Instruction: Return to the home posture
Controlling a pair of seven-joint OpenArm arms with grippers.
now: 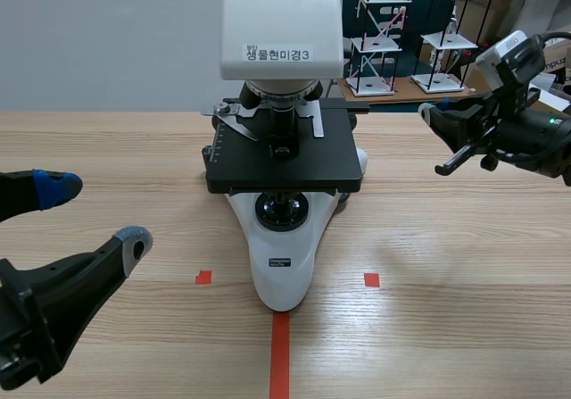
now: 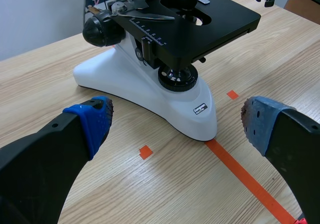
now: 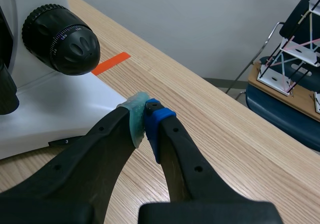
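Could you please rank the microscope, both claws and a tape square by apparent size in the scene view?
1. microscope
2. left claw, inflated by nearness to the camera
3. right claw, farther off; the two claws' true sizes may well match
4. tape square, clearly smallest

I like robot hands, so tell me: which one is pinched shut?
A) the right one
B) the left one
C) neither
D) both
A: the right gripper has its pads pressed together on nothing, while the left gripper stands wide open near the microscope.
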